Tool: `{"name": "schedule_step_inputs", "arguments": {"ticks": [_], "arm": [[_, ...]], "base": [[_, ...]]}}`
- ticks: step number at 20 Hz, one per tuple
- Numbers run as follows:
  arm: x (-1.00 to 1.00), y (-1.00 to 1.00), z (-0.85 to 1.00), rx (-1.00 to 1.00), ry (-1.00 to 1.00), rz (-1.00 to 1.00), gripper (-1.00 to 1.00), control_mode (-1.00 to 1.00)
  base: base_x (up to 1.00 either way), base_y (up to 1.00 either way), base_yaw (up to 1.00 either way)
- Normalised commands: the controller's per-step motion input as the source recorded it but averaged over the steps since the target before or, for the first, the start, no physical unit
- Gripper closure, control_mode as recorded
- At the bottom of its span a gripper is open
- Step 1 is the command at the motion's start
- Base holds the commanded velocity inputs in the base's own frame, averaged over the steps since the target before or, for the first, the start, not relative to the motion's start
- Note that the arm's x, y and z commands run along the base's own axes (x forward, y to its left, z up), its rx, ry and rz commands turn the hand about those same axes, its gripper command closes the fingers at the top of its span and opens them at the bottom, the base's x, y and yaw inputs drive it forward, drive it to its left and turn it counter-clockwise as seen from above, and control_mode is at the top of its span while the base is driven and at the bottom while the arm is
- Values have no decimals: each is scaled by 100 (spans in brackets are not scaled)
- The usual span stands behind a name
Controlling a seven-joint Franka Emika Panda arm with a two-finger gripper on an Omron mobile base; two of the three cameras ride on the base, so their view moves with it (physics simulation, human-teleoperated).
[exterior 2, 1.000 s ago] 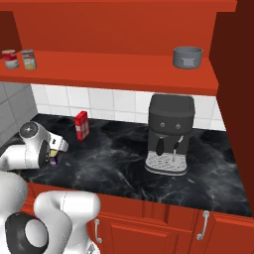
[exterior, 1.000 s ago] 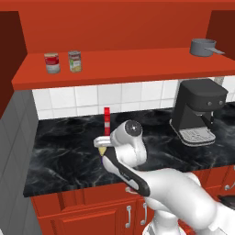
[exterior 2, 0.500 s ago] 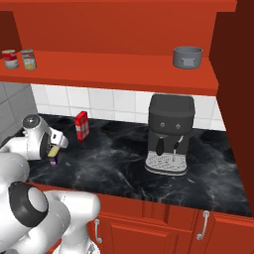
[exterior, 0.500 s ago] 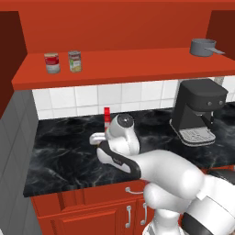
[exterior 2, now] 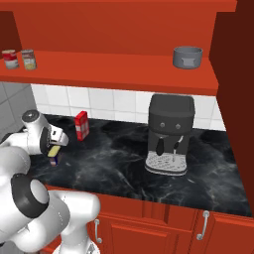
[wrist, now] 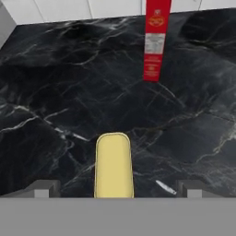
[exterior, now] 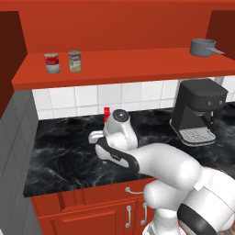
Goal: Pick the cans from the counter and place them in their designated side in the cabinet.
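- Fingers (wrist: 114, 189) stand wide apart, straddling the rectangular tin (wrist: 114, 166) on the black surface (wrist: 55, 101).
- Descend straight — centre the tin, then close evenly.

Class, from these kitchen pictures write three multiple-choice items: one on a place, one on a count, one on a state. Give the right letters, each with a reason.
1. Where does the grey pot stand?
A. on the counter
B. on the red shelf, above the coffee machine
C. inside a drawer

2. How many round cans stand at the shelf's left end?
A. two
B. four
C. none

3. How is the tool now?
A. shut on the red box
B. shut with nothing in it
C. open, a yellow-topped tin between its tips

Answers:
1 B: the right base view shows the pot on the shelf, over the machine.
2 A: a red-and-white can and a yellow-green can stand side by side.
3 C: in the hand view the two tips stand wide apart, either side of the tin.
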Motion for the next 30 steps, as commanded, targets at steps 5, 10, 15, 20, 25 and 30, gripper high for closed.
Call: {"name": "schedule_step_inputs", "arguments": {"ticks": [5, 10, 15, 20, 25, 30], "arm": [[0, 5, -13, -3, 1, 0, -100, -100], [0, 4, -14, -2, 3, 0, -100, -100], [0, 1, -11, -1, 5, 0, -100, -100], [0, 1, -12, -1, 6, 0, -100, -100], [1, 3, -14, -1, 8, 0, -100, -100], [2, 2, -14, -1, 7, 0, -100, -100]], "base": [[0, 0, 0], [0, 0, 0], [0, 0, 0], [0, 0, 0], [0, 0, 0], [0, 0, 0]]}}
